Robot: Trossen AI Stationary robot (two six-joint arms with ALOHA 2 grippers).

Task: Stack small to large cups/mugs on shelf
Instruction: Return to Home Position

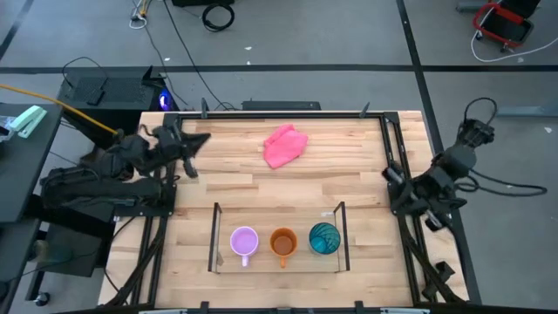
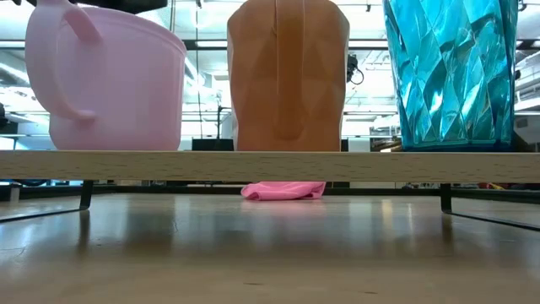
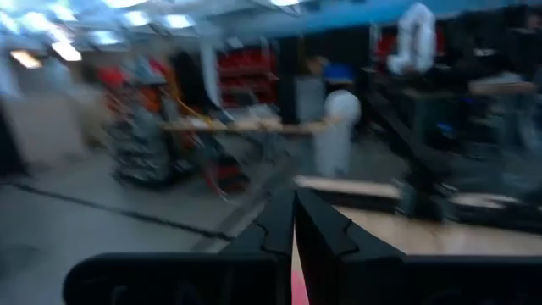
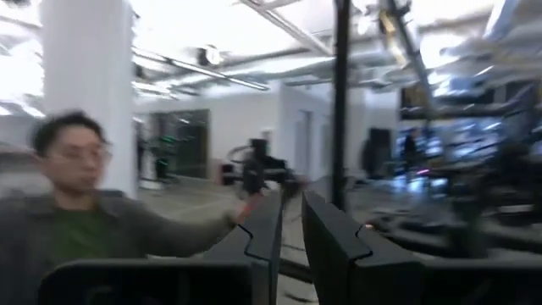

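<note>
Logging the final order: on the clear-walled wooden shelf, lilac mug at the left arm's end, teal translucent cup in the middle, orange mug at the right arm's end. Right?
No. The high view shows the orange handled mug in the middle and the teal translucent cup at the right arm's end. The lilac handled mug is at the left arm's end of the clear-walled wooden shelf.

No text, label, brand, number or sign could be read anywhere. In the low view, the lilac mug (image 2: 110, 84), the orange mug (image 2: 287, 76) and the teal cup (image 2: 447, 72) showed unmarked walls. The room in both wrist views was too blurred for lettering.
</note>
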